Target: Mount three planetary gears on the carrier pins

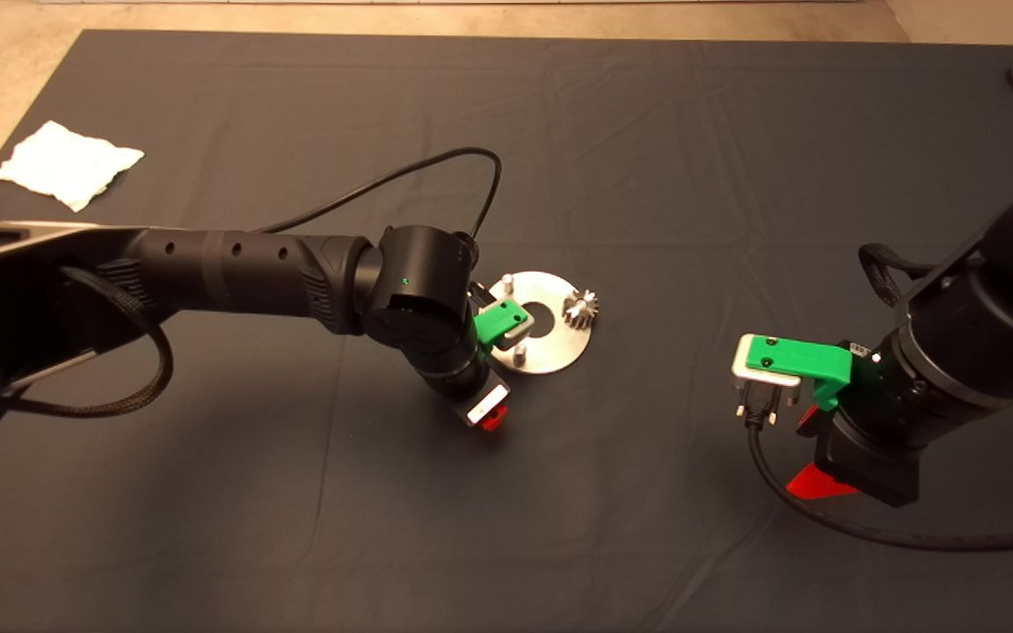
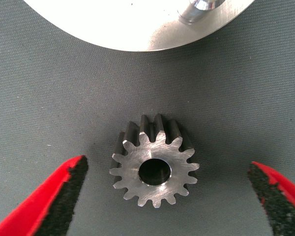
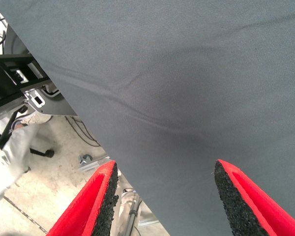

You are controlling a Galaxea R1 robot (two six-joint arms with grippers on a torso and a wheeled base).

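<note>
Head view: warm, dim, even light; soft shadows lie under both arms on the dark mat (image 1: pixel 506 527). The disc (image 1: pixel 559 352) glares pale. Left wrist view: cooler and brighter; disc edge at 12 o'clock blown out white, the gear (image 2: pixel 155 169) sharp, red fingers (image 2: pixel 49 201) softly blurred. Right wrist view: mat weave crisp, floor at 8 o'clock bright.

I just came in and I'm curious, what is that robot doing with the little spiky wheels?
It is putting gears on a round disc. One gear already sits on a pin. Two pins are bare. The left hand hovers beside the disc, open around another gear lying flat on the mat, not gripping it. The right hand waits open, off to the right.
</note>
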